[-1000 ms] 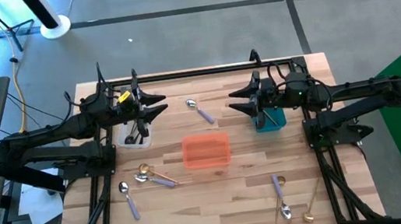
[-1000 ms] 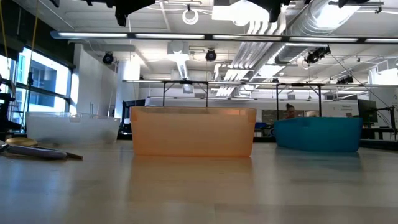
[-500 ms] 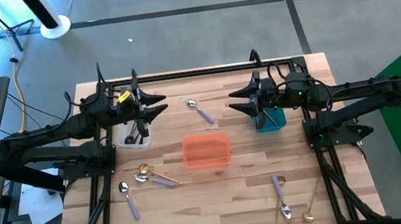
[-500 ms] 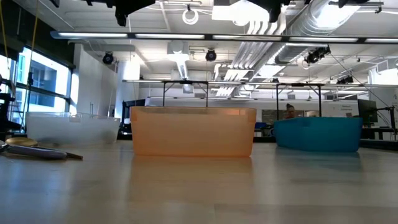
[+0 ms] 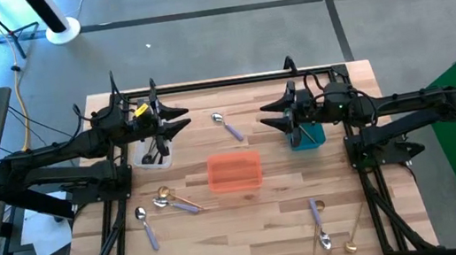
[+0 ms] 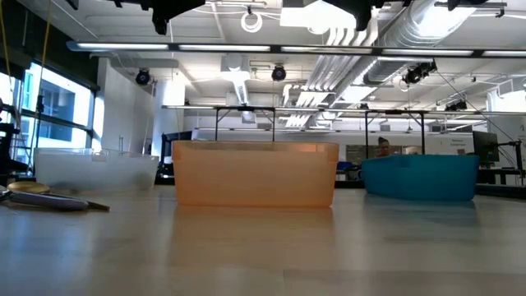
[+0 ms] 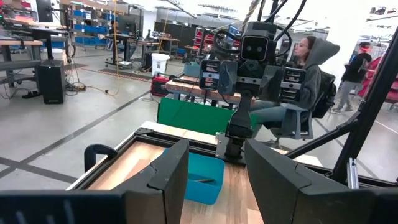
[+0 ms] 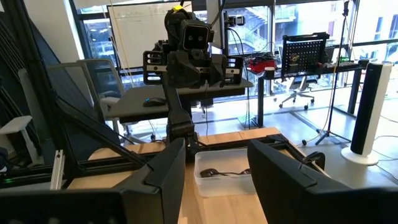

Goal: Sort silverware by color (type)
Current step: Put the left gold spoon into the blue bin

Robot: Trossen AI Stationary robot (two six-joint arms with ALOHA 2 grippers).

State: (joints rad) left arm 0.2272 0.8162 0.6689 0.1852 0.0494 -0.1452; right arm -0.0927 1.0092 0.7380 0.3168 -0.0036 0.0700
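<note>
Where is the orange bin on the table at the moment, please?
In the high view the orange bin sits mid-table, between the clear bin on the left and the teal bin on the right.

Left gripper (image 5: 184,118) and right gripper (image 5: 264,115) hover open, facing each other.

Two black jointed arms, angular dark fingers, yellow tag on left tool (image 5: 175,120)

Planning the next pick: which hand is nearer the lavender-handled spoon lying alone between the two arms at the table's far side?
Neither clearly. The left hand hovers high to the left of the spoon, above the clear bin; the right hand waits about as far off, over the teal bin.
</note>
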